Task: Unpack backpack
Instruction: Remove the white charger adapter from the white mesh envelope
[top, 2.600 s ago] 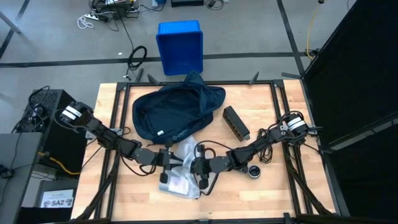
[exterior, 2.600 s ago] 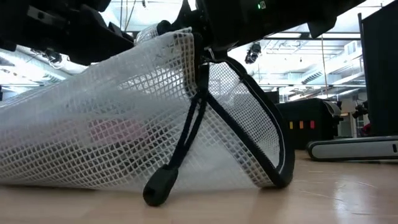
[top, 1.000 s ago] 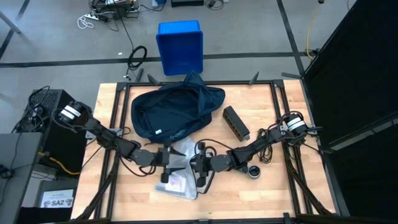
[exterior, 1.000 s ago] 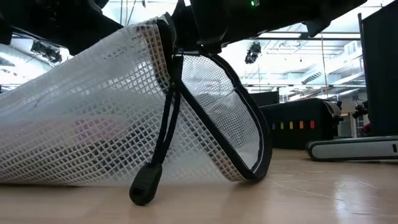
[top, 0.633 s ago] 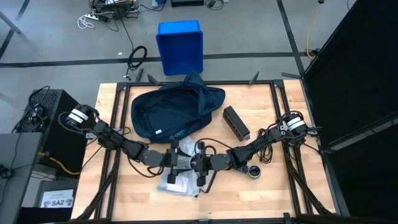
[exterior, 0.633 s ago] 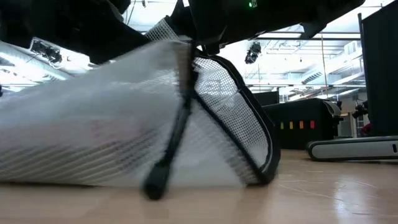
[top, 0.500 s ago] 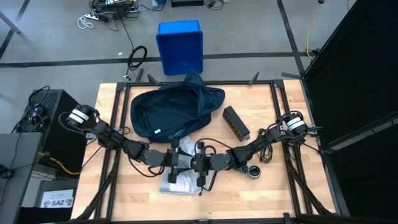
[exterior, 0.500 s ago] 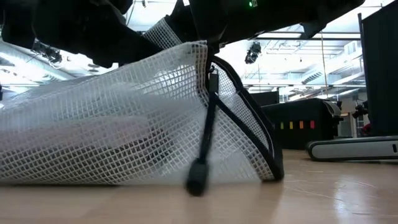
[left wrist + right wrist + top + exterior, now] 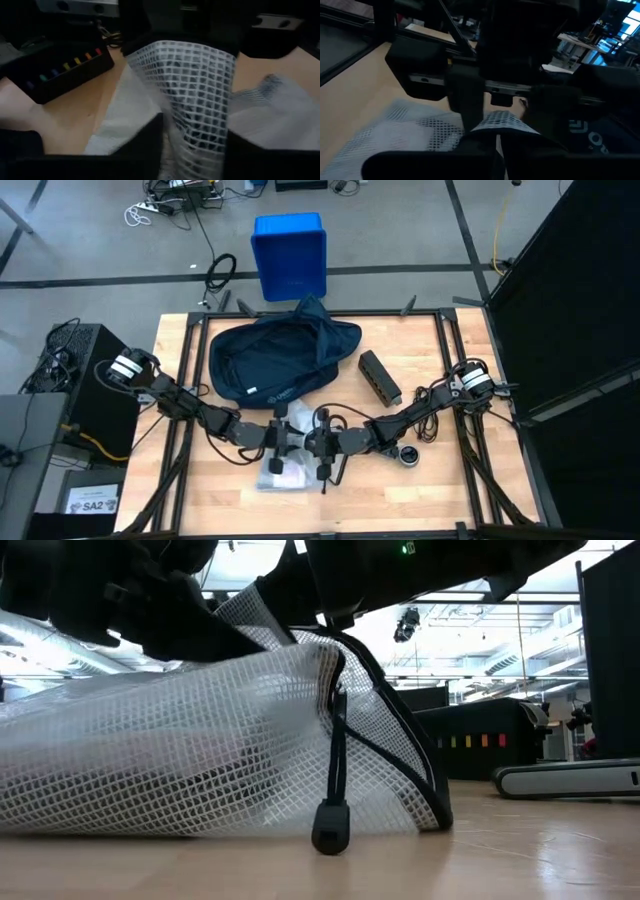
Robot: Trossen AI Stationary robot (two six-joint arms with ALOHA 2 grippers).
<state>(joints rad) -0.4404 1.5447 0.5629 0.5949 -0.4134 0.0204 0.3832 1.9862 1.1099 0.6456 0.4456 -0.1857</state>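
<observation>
The left gripper [image 9: 281,433] is closing on the white mesh pouch [image 9: 283,466] beside the right gripper [image 9: 313,444], clamped on its rim. The navy backpack [image 9: 281,362] lies behind; the pouch's contents look next.

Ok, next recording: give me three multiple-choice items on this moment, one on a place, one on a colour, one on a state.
1. Where does the mesh pouch lie?
A. inside the backpack
B. on the table, on the near side of the backpack
C. in the bin

2. What colour is the bin on the floor beyond the table?
A. bright blue
B. red
C. white

3. What is the left gripper doing?
A. hanging open, clear of everything
B. resting on the backpack
C. closing on the mesh pouch

Answers:
1 B, the high view shows the pouch on the wood, outside the backpack.
2 A, plainly blue from above.
3 C, the left wrist view shows mesh between its closing fingers.
</observation>
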